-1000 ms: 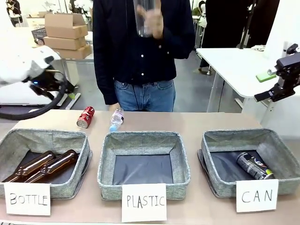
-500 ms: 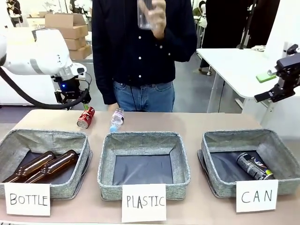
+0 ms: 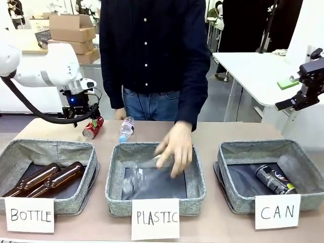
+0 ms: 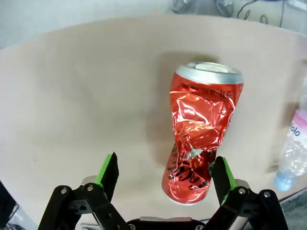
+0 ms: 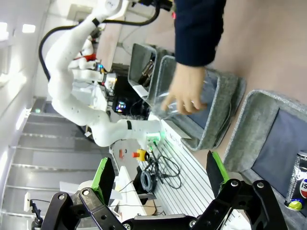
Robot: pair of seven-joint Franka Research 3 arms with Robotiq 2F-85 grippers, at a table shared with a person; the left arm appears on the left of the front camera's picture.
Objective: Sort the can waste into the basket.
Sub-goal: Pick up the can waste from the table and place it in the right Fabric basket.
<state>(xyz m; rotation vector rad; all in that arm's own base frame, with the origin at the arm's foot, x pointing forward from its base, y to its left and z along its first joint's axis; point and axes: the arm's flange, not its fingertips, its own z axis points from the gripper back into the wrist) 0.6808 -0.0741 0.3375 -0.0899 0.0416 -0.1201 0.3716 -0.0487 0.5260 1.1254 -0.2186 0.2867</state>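
The dented red can (image 4: 204, 134) lies on its side on the tabletop (image 4: 86, 96), well apart from the "CAN" basket (image 3: 230, 152): far out to that basket's left and nearer the person's edge. Its long axis runs away from my left wrist, silver top farthest. Its base end lies between my left fingers (image 4: 109, 168), which stand wide and hold nothing. My closing line therefore crosses the can's narrow width, as I want. But the can sits off-centre, close beside one pad and well clear of the other, so I judge a small sideways shift is needed before I drop around it. The black can (image 3: 273, 178) already lies inside the "CAN" basket. My right fingers (image 5: 103, 175), wide and empty, hang above that basket's far right corner, so my left arm is much the nearer. The person's hand (image 3: 174, 147) reaches into the basket just left of the "CAN" basket, across my likely carrying path.
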